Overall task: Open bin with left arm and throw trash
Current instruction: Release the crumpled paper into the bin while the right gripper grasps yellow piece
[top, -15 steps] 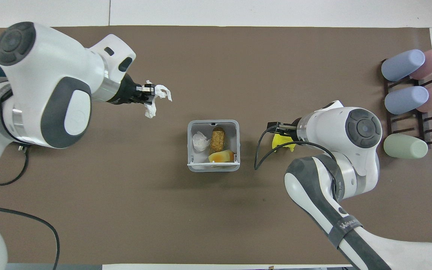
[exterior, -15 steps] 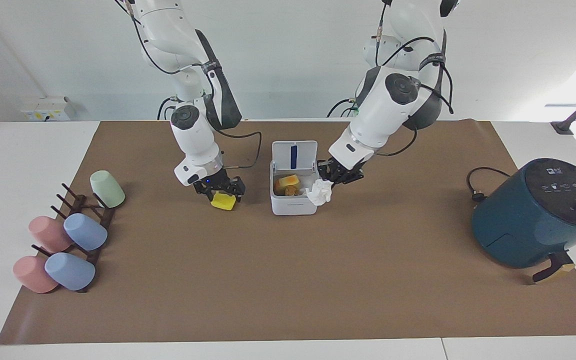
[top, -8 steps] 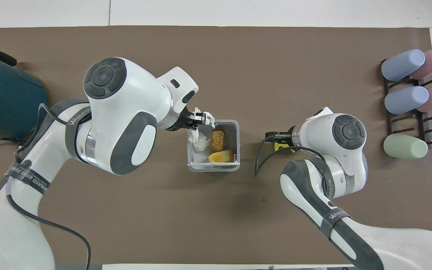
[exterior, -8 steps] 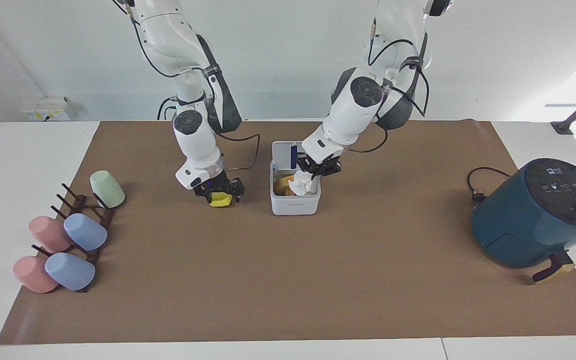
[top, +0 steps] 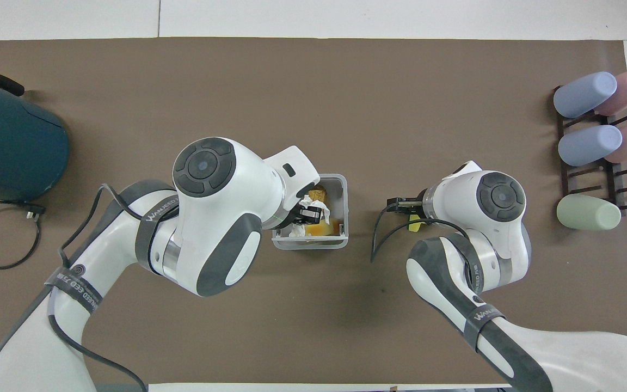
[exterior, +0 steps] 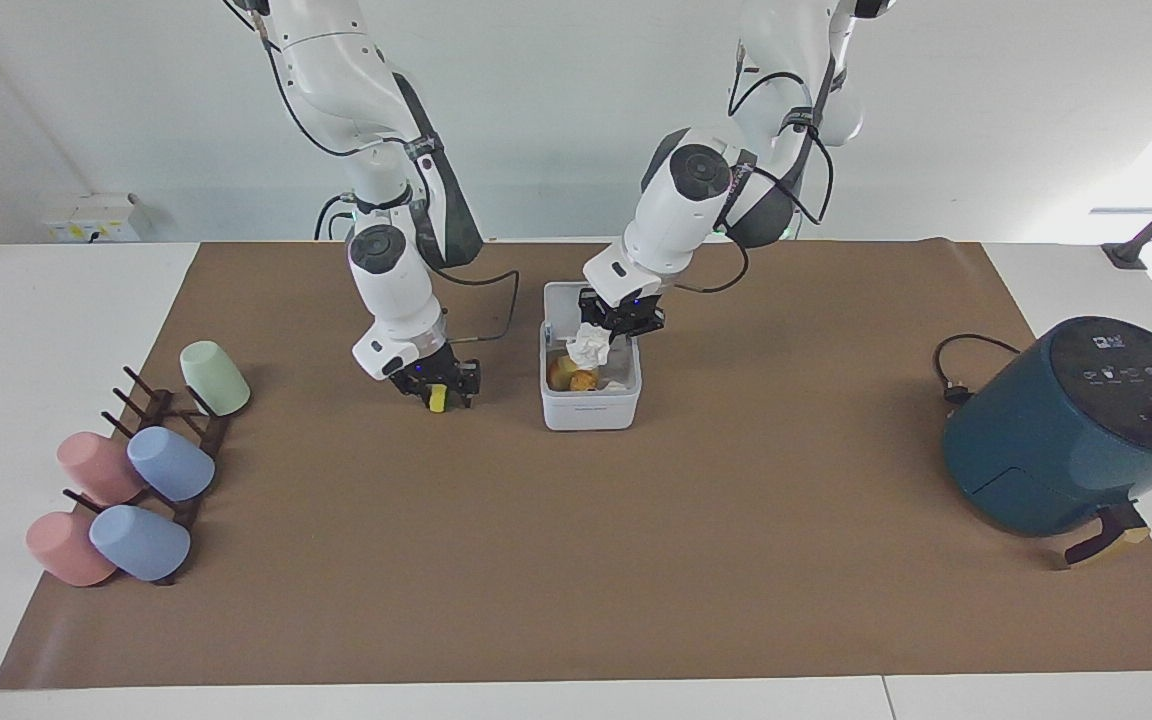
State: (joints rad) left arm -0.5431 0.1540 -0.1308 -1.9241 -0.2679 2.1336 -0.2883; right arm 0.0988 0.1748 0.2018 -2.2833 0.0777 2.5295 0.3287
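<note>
The white-grey bin (exterior: 590,410) stands mid-table with its lid (exterior: 558,297) up. A white paper wad (exterior: 589,348) hangs over the bin's opening, and my left gripper (exterior: 606,332) is shut on it. In the overhead view the left gripper (top: 311,213) and the wad (top: 310,203) cover part of the bin (top: 344,218). An orange piece (top: 324,228), a brown lump (top: 319,191) and another white wad (top: 296,231) lie inside. Beside the bin, toward the right arm's end, my right gripper (exterior: 436,392) is down at the mat, closing around the small yellow piece (exterior: 435,398), which also peeks out under the wrist (top: 415,222).
A dark teal air fryer (exterior: 1076,430) with its cable (exterior: 958,372) stands at the left arm's end of the table. A dark rack (exterior: 171,440) with several pastel cups (exterior: 168,462) sits at the right arm's end. A brown mat (exterior: 576,560) covers the table.
My left arm swung the paper wad from beside the bin to over its opening. My right gripper's fingers began to close around the yellow piece.
</note>
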